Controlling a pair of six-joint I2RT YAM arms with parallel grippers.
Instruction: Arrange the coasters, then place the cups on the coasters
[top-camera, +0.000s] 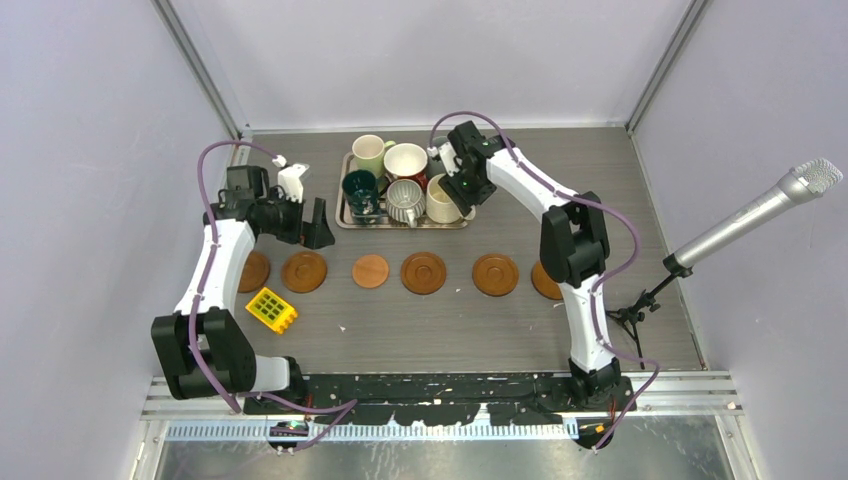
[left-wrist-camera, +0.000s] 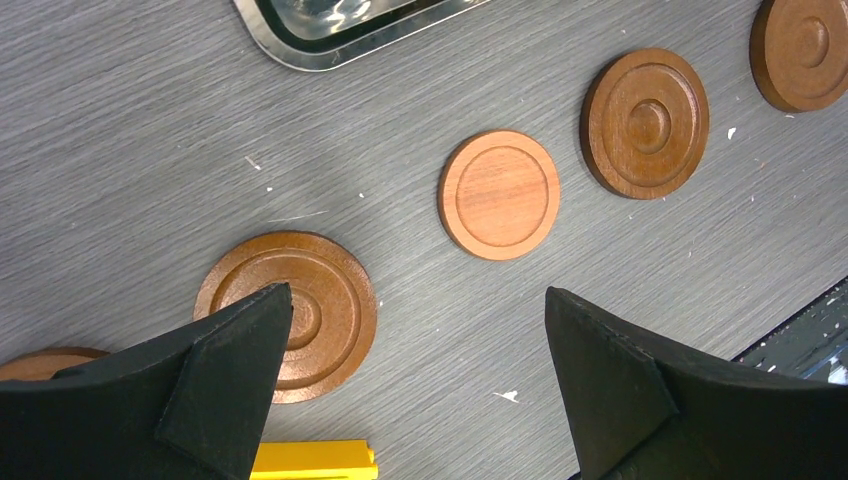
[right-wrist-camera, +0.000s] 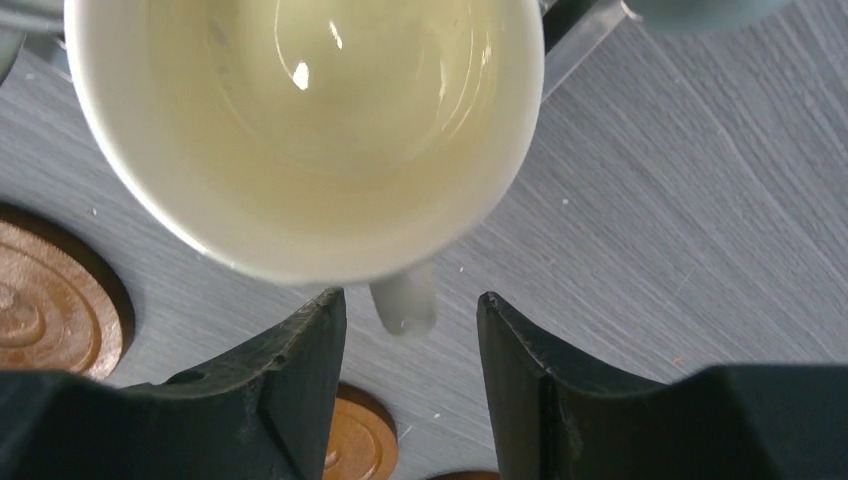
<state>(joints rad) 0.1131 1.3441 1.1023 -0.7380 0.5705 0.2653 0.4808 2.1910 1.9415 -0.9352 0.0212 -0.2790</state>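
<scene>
Coasters (top-camera: 423, 272), six brown wooden discs, lie in one row from 9 to 3 o'clock across the middle of the grey table (top-camera: 450, 335), each apart from the next. The third from the left, the plain coaster (top-camera: 370, 271), is lighter than the ringed ones, and the right arm partly hides the last one.

At 12 o'clock from the row, the silver tray (top-camera: 342, 213) holds the cups: pale green mug (top-camera: 372, 153), red-and-white mug (top-camera: 406, 161), dark green mug (top-camera: 359, 188), ribbed grey-white mug (top-camera: 404, 200) and cream mug (top-camera: 438, 203). A grey-blue mug (right-wrist-camera: 700, 8) shows behind the cream mug, partly hidden by the right gripper.

The right gripper (right-wrist-camera: 411, 300) hovers at the cream mug, its fingers half apart on either side of the handle (right-wrist-camera: 404, 298), with a gap on each side. The left gripper (left-wrist-camera: 415, 300) hangs wide and empty above the second coaster (left-wrist-camera: 300, 305). A yellow grid block (top-camera: 271, 309) sits at 7 o'clock of that coaster.
</scene>
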